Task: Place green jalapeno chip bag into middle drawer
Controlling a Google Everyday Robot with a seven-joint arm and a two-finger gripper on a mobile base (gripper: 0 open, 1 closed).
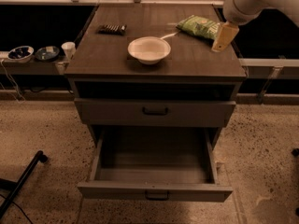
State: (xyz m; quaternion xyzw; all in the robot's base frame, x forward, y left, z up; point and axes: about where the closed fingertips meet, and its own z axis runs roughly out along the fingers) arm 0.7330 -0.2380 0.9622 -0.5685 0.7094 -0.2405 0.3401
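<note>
The green jalapeno chip bag (200,26) lies flat on the far right of the cabinet top. My gripper (223,37) hangs from the white arm at the top right. It is just right of the bag's near end, well above the cabinet top, and holds nothing that I can see. The middle drawer (187,191) is pulled far out at the bottom of the cabinet; its pale floor is bare.
A white bowl (149,49) stands mid-top, left of the bag. A small dark ridged bar (112,29) lies at the far left. A closed drawer front (112,111) sits above the open drawer. Small bowls and a cup (68,49) stand on a left ledge. A black leg (23,181) crosses the floor.
</note>
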